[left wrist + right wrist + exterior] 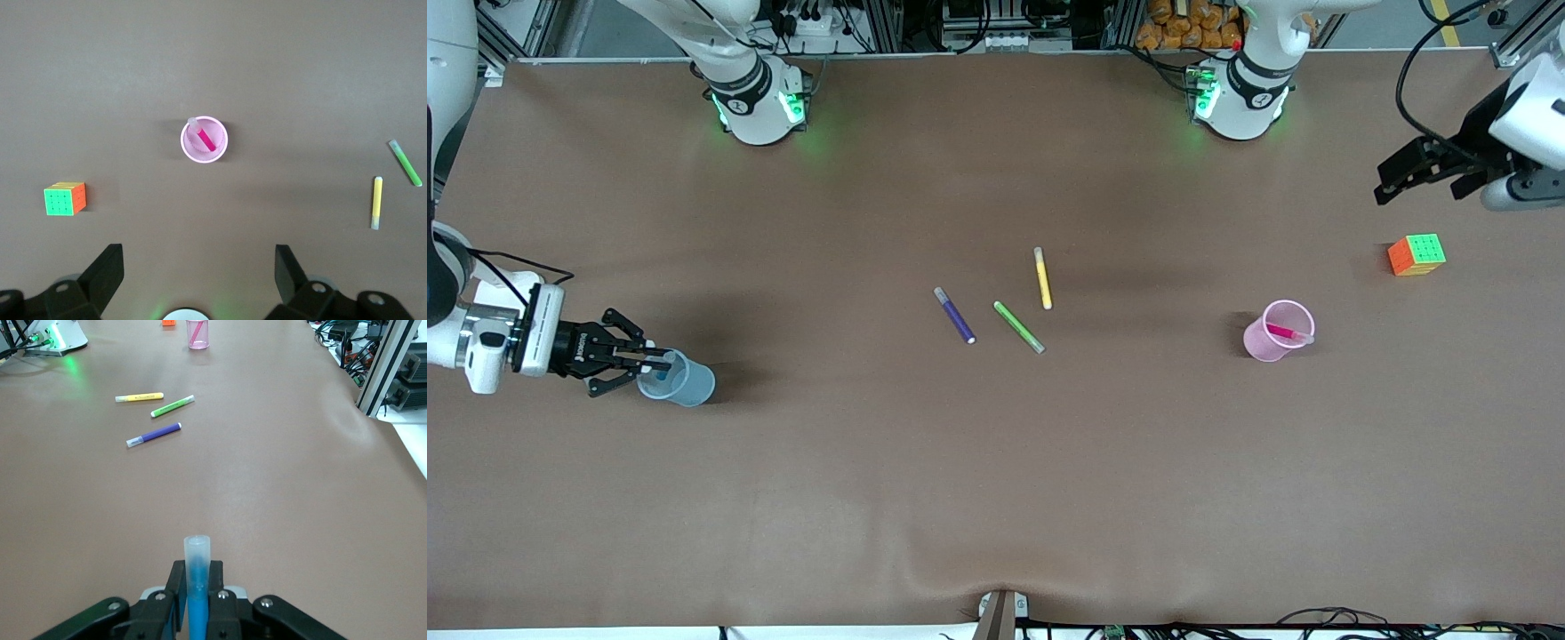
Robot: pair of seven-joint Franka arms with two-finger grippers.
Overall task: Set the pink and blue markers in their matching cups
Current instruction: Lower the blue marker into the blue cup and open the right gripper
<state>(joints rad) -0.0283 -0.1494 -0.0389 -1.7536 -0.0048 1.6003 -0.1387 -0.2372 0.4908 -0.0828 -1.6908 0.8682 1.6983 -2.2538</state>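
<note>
STEP: right end effector is gripping the blue marker over the blue cup | pink marker is sitting in pink cup | left end effector is waiting wide near desk end | NEXT: likely lowering, then releasing.

The front camera hangs high, facing both bases. The left wrist camera looks straight down on the pink cup; the right wrist camera skims low along the table, sharing that cup.

obst: 3 pens mid-table | cube nr pink cup — rest open
</note>
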